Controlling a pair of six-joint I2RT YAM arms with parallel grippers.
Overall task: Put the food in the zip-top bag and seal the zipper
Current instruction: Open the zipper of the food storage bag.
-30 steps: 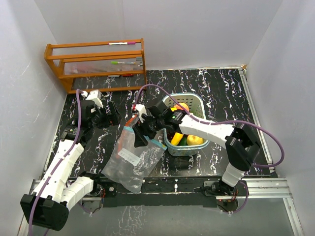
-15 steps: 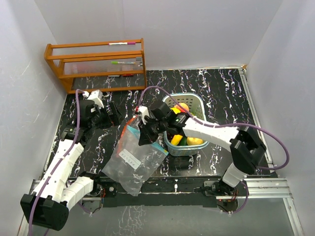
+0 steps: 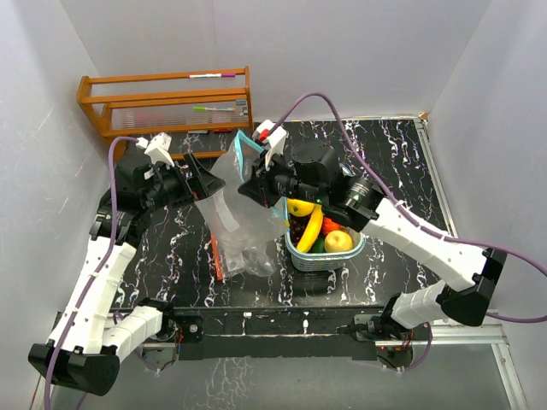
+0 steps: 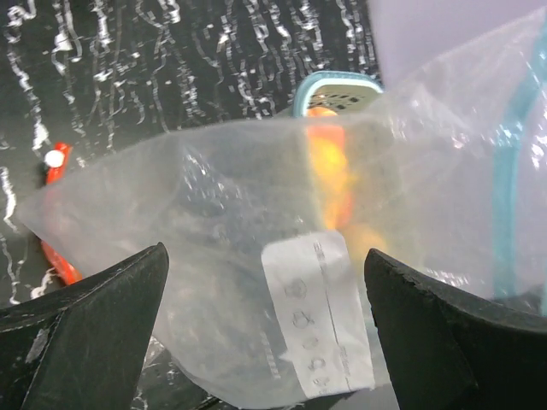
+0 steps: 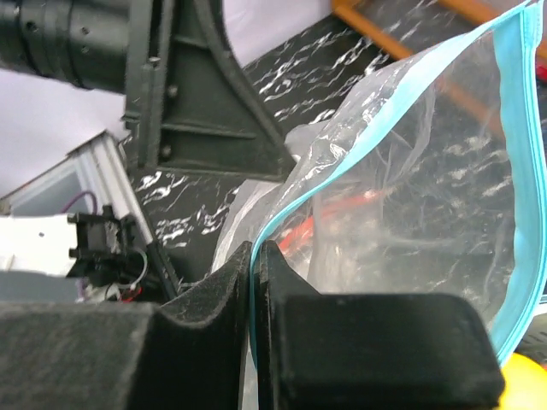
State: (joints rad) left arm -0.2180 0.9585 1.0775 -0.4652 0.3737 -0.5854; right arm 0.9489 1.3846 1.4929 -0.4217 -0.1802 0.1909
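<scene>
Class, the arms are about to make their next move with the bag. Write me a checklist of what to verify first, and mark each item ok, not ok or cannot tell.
1. Right gripper grips the zip-top bag: ok, it is shut on the teal zipper rim.
2. Left gripper grips the other side: not ok, it is open, with both fingers on the same side of the bag.
3. Bag mouth is wide enough for fruit: cannot tell.
4. Bag is lifted upright: ok, its top hangs from the right gripper.
5. Food is in the bag: not ok, the banana and yellow round fruit lie in the basket.
</scene>
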